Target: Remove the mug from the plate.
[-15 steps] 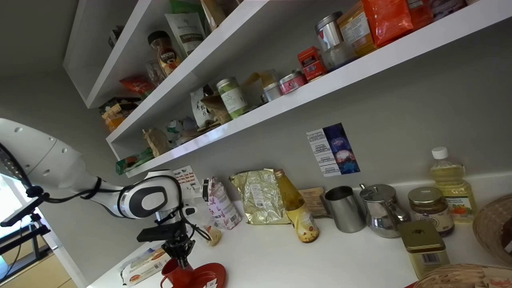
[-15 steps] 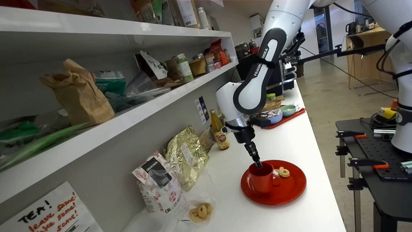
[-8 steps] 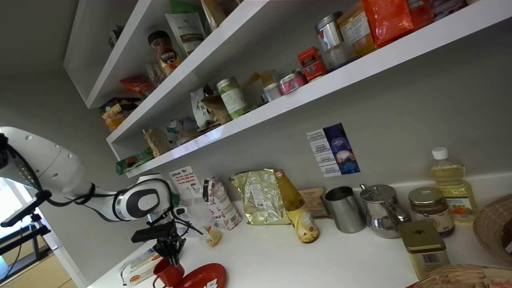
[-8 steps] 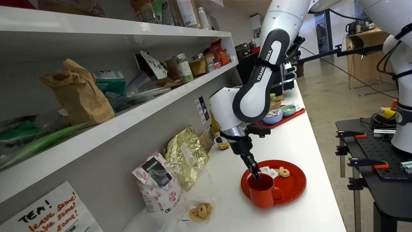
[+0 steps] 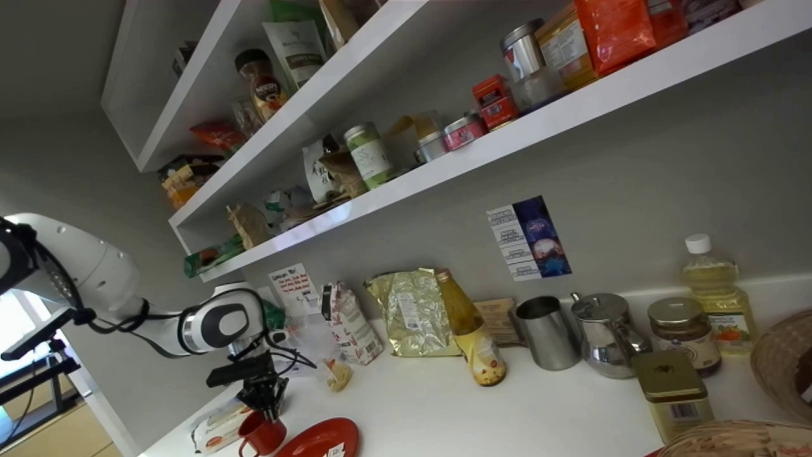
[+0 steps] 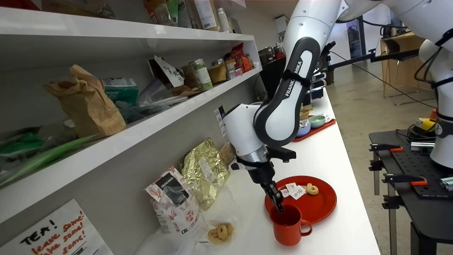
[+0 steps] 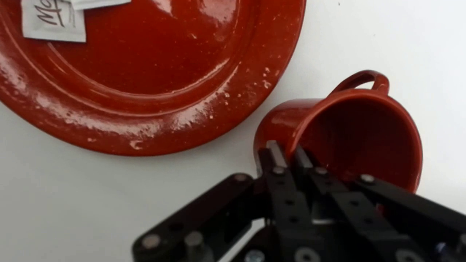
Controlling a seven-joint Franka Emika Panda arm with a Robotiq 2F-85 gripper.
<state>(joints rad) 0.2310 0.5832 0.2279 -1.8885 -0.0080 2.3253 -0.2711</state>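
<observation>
Under your fingers you have the white tabletop. Well apart from them stands a gold foil bag. The red plate lies near your fingers, ahead and to their left in the wrist view, with a strip of tabletop showing between it and the mug. That red mug is what you are grasping: its side is pinched between the fingers, one inside it and one outside. Its handle juts out ahead of them and to their right in the wrist view. Whether the mug touches the tabletop, you cannot tell. On the plate, paper sachets lie nearer your fingers; a ring-shaped biscuit sits just beyond those.
</observation>
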